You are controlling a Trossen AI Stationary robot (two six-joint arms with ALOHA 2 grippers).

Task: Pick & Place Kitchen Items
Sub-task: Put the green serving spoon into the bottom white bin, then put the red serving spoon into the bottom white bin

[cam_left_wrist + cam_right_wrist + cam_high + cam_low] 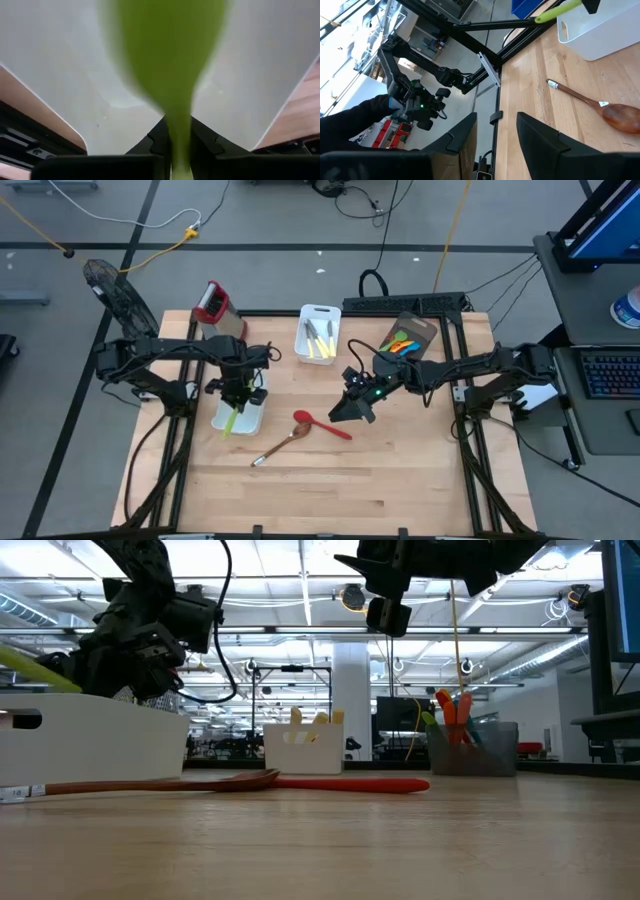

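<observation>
A: Left hand [232, 393] first. Where?

B: Hangs low over the white bin [255, 418], on the left of the surface [350, 490]. Pinches the green tool [230, 423] by its thin handle, with the fingers close together.

A: Why there?

B: Most likely to put it in the bin. Kept low, so no long drop and no bounce.

A: Points which way?

B: Runs from far to near. Pokes one end out past the near rim, tipped up a bit. Hard to tell which end.

A: Next, to the right?

B: Wooden spoon [275, 448], flat on the surface, just beside the bin. Slants with the bowl up toward the middle and the handle down toward the near left.

A: And then?

B: Red spoon [325, 427], flat too. Points its bowl at the wooden bowl, almost touching. Sends its handle off to the near right. Easy to grab, out in the open.

A: Right hand [352, 410]?

B: Floats above the red handle, near the middle. Stands partly open, holding nothing. Looks ready to come down on that spoon.
</observation>
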